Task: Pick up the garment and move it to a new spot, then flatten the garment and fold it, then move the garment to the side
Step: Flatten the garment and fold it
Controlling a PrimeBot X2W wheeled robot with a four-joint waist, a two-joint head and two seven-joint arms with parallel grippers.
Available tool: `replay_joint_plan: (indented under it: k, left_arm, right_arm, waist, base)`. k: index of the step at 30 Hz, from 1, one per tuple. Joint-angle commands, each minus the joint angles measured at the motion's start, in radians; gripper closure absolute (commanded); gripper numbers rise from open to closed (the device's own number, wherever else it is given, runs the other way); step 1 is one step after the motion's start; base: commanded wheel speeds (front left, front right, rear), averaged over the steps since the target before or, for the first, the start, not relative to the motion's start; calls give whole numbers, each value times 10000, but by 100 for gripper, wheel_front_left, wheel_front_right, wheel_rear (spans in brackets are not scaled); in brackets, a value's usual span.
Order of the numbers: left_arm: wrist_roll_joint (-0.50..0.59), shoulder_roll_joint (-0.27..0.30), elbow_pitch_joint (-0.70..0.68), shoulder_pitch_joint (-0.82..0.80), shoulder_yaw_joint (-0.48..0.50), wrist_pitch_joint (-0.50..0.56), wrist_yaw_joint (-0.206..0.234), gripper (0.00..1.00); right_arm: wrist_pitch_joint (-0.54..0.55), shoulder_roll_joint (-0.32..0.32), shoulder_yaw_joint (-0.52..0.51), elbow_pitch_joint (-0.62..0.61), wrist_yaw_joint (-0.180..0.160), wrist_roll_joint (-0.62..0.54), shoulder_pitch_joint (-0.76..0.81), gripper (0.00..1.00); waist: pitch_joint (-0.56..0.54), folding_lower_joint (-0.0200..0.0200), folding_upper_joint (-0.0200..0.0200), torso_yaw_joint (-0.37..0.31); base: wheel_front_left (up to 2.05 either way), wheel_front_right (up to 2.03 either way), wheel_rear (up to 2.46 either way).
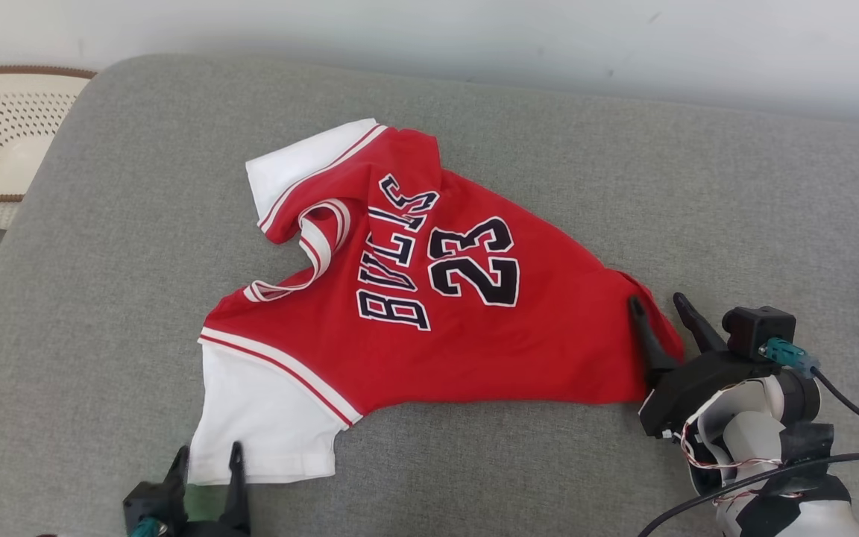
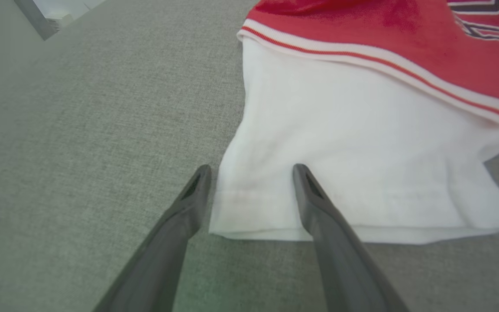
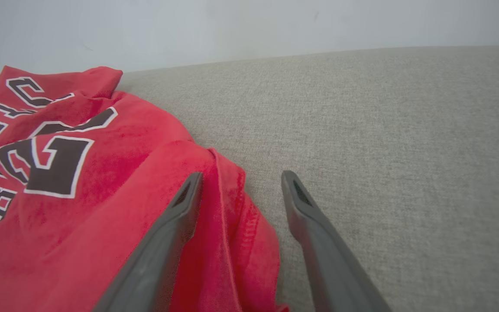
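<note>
Head view: the jersey is lying rumpled, number up, in the middle of the sofa. The left gripper is hovering at its white sleeve, the right gripper at the red hem corner.

Left wrist view: the left gripper's fingers are standing apart, straddling the sleeve's corner and gripping nothing.

Right wrist view: the right gripper's fingers are spreading across the bunched hem, also unclamped.

Flattening seems to be in hand. Next, both probably need to be pinching cloth and pulling outward.

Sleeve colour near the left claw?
White sleeve; shows best in the left wrist view.
</note>
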Motion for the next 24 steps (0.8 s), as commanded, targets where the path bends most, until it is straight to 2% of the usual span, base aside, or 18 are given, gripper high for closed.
replay_joint_plan:
  k: [1, 2, 13, 14, 15, 16, 17, 24]
  left_arm:
    - [-85, -13, -82, -50, -179, 8, 15, 0]
    - [-77, -13, -167, -54, -267, 8, 10, 0]
    - [-186, -7, -900, -182, -1166, 1, -17, 0]
    - [-208, -4, -892, -189, -1250, 1, -16, 0]
    - [-196, -3, -866, -192, -1333, 1, -10, 0]
    - [-193, -8, -823, -181, -1398, 1, 3, 0]
    - [-202, -11, -785, -172, -1466, 1, 18, 0]
    - [-233, -7, -568, 116, -1501, -1, 172, 0]
  right_arm:
    - [-10, 65, -83, 132, 3, 109, -107, 91]
    - [-9, 40, -132, 208, 3, 91, -122, 100]
    - [-10, -97, -1264, -208, 3, 158, 531, 100]
    - [-10, -137, -1334, -182, 3, 106, 589, 85]
    - [-10, -162, -1450, -174, 3, 79, 619, 51]
    - [-12, -175, -1566, -202, 3, 32, 657, 7]
    - [-12, -182, -1690, -260, 3, -25, 712, 0]
    - [-10, -206, -2532, -1190, 3, -647, 1468, 0]
  waist:
    - [90, -1, 0, 76]
    - [104, -1, 0, 77]
    - [-36, -1, 0, -322]
    - [-57, -1, 0, -375]
    - [-85, -1, 0, -434]
    - [-120, -1, 0, -496]
    - [-152, -1, 0, -550]
    - [-539, -1, 0, -905]
  base:
    - [0, 0, 0]
    - [0, 0, 0]
    - [0, 0, 0]
    - [0, 0, 0]
    - [0, 0, 0]
    - [0, 0, 0]
    - [0, 0, 0]
    - [0, 0, 0]
